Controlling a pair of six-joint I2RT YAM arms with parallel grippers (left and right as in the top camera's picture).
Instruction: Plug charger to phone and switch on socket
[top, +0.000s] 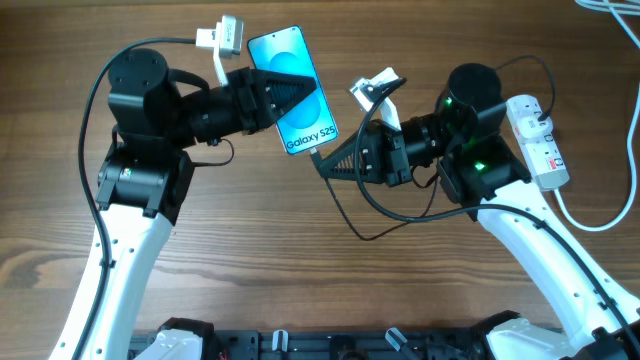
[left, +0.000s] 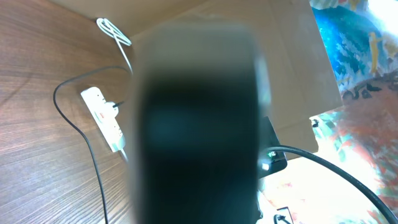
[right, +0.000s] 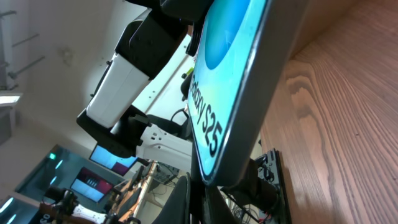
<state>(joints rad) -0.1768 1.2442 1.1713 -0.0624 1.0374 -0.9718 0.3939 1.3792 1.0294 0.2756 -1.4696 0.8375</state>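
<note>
My left gripper (top: 283, 92) is shut on the phone (top: 308, 128), holding it off the table with its teal screen and "Galaxy S25" text facing up. In the left wrist view the phone is a dark blur (left: 199, 124) filling the middle. My right gripper (top: 326, 164) is shut on the charger's connector end, which sits right at the phone's lower edge. Whether the tip is inside the port is hidden. The thin black cable (top: 358, 222) loops down and back to the right. In the right wrist view the phone (right: 231, 74) stands just above my fingers (right: 202, 200). The socket (top: 537, 142) lies at far right.
The socket's thick white cord (top: 592, 222) curves along the right edge. The socket also shows in the left wrist view (left: 103, 119), with a black cable (left: 87, 146) running from it across the wood table (top: 300, 270).
</note>
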